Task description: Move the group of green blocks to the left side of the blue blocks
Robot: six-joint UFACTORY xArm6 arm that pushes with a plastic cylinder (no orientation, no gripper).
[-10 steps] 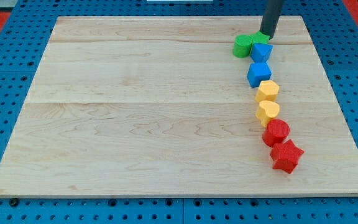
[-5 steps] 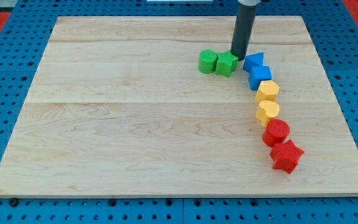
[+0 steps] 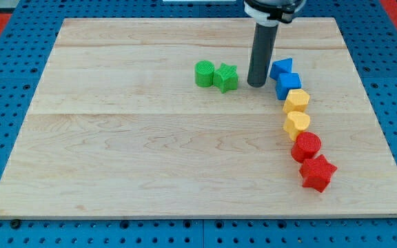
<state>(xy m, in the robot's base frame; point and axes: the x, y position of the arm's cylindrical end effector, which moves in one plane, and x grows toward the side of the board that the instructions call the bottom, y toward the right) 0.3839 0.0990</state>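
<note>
Two green blocks sit side by side in the upper middle of the board: a green cylinder and, touching its right side, a green star. Two blue blocks stand to their right: an angular blue block and a blue cube just below it. My tip stands on the board between the two groups, a short gap to the right of the green star and just left of the blue blocks.
Below the blue cube a line of blocks runs down the view's right: a yellow hexagon, a yellow heart, a red cylinder and a red star. The wooden board lies on a blue pegboard.
My tip has moved from the top right, above the blue blocks, down and left. The two green blocks have slid left, away from the blue blocks. One blue block has shifted slightly.
</note>
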